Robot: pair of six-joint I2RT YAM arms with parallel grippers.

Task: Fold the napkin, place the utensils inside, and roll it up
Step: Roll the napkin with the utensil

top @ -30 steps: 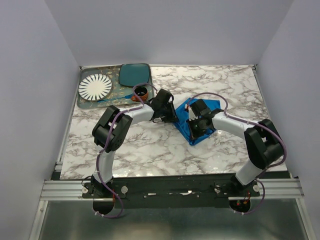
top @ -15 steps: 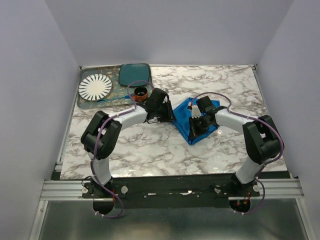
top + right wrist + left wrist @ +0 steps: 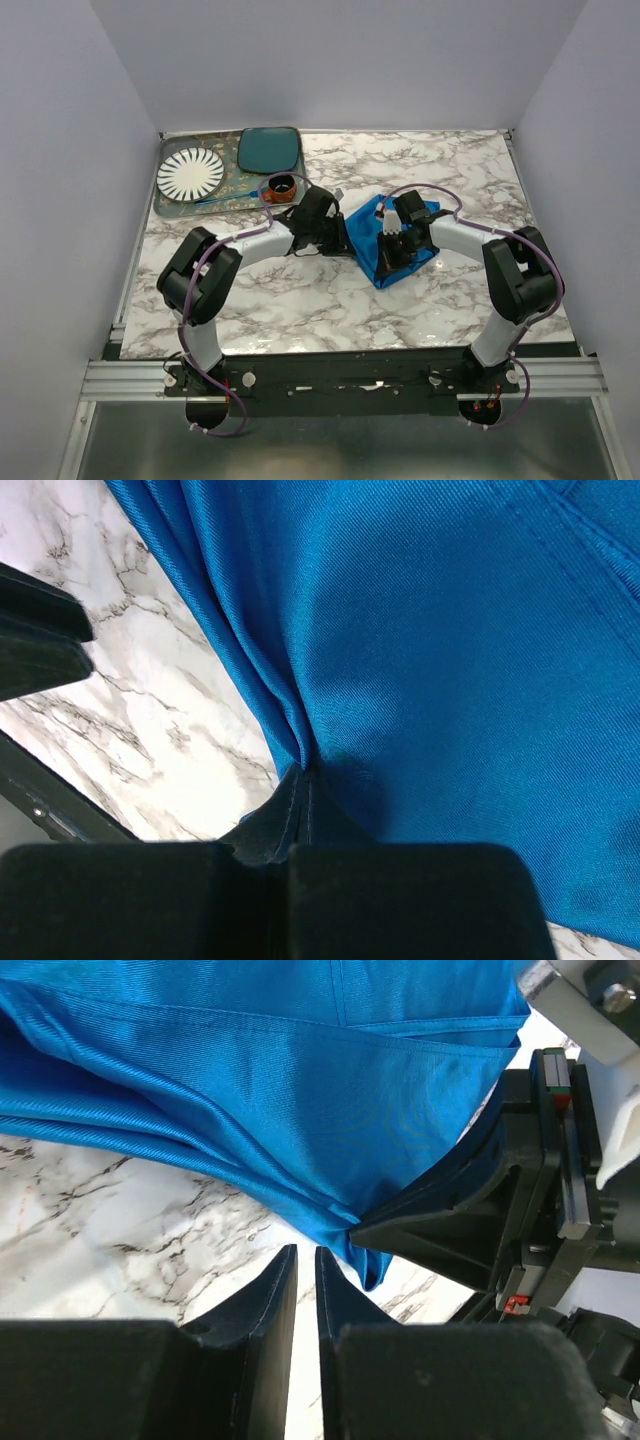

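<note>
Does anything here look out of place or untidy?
The napkin lies crumpled and skewed on the marble table, in loose uneven folds instead of a neat fold. The right gripper pinches one bunched fold.

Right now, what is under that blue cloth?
Only the marble table shows beneath the edges of the blue napkin. The right end effector pinches a fold of it. The bunched layers cover the rest, so anything lying underneath is hidden.

White marble-patterned table point(image 3: 300, 300), grey veins, glossy. Plain pale lavender walls point(image 3: 330, 60) on three sides. Aluminium rail point(image 3: 340, 375) along near edge.
</note>
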